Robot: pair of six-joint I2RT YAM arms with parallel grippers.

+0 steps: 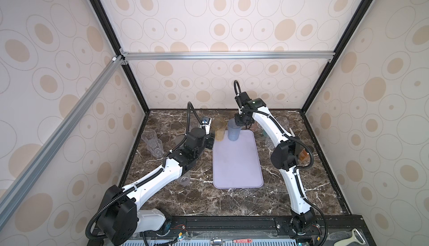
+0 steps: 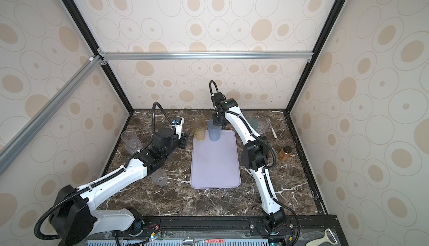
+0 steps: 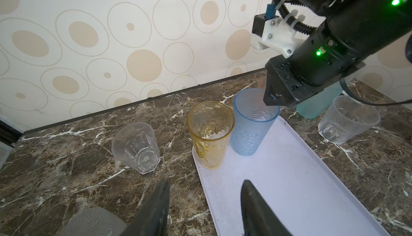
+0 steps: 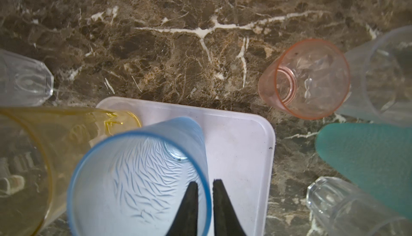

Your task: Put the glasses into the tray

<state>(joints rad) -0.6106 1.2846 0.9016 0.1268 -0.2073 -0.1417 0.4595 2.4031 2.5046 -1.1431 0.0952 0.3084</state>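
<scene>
Brown marbled counter (image 1: 232, 200) carries the lavender tray (image 1: 236, 163) lengthwise at its middle. Left fingers (image 3: 153, 208) hang half open and empty over the tray's left edge. At the tray's far end the amber glass (image 1: 219, 129) and the grey-blue glass (image 1: 233, 131) stand upright, side by side. Right fingers (image 4: 189, 206) straddle the grey-blue glass's rim, narrowly parted; whether they pinch it I cannot tell. Beyond, on the counter, sit a pink glass (image 4: 307, 81) and a teal glass (image 4: 367, 156).
</scene>
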